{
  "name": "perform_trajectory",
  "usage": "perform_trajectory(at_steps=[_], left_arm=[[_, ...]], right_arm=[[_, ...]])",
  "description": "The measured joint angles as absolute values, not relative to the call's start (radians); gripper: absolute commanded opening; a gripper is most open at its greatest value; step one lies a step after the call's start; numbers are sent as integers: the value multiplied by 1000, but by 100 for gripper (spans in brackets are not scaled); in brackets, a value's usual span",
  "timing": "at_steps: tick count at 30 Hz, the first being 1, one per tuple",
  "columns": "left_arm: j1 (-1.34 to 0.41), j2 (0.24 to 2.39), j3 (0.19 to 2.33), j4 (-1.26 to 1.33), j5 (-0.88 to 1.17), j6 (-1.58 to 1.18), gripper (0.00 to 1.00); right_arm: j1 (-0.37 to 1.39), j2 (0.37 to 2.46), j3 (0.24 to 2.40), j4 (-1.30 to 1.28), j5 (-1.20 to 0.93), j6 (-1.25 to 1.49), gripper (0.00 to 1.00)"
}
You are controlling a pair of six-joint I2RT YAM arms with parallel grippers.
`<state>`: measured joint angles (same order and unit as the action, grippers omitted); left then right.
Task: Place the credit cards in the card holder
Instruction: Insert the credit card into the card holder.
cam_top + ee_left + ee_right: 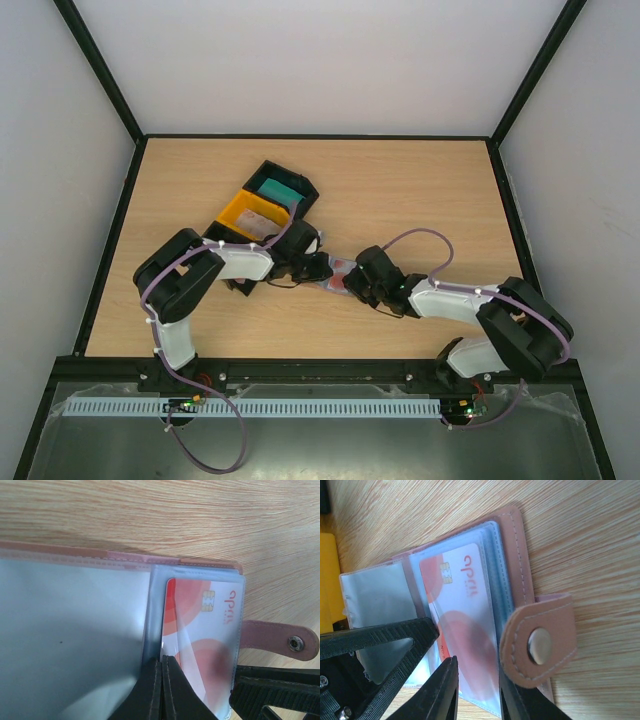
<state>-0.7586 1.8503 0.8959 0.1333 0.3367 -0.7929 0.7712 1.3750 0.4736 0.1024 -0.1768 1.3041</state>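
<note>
Nearest the left wrist camera, the left fingers (146, 695) are closed tight together, their tips at the near left corner of a red-and-white credit card (200, 630). I cannot tell whether they pinch a thin clear sleeve (75, 630) or only press on it. The right fingers (442, 690) stand narrowly apart on either side of that card's near end, and whether they actually grip anything I cannot tell. The card holder (517, 555) lies open on the table (420, 190), near the middle and toward the near edge, between the two arms. Its snap strap (540, 647) is flopped out to the right.

The card seems to be under clear plastic, though I cannot see how far in. If the closed left fingers drag or lift the sleeve, I judge the card could slide back out, or the light holder could skid across the smooth wood. The two sets of fingers are almost touching, so a careless move might knock them together. The loose strap could also catch on a right finger.

By count there is one card holder and one red-and-white card at it. One teal card (278, 187) lies in the farther of two black trays (300, 180), at the far left. Just beside that stands one yellow tray (228, 218), whose contents are unclear.
</note>
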Motion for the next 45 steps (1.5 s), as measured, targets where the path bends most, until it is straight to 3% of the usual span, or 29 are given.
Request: perform_trajectory(at_steps=[28,39,45], left_arm=[[-751,1851,890,147,342,-791,3],[-740,1848,890,144,332,-788,3],[-740,1847,890,144,327,-788,2]], right_arm=[[770,1374,514,62,-186,1194,22],[726,1376,458,176,-302,1330,17],[725,1388,428,230,-362,1416,21]])
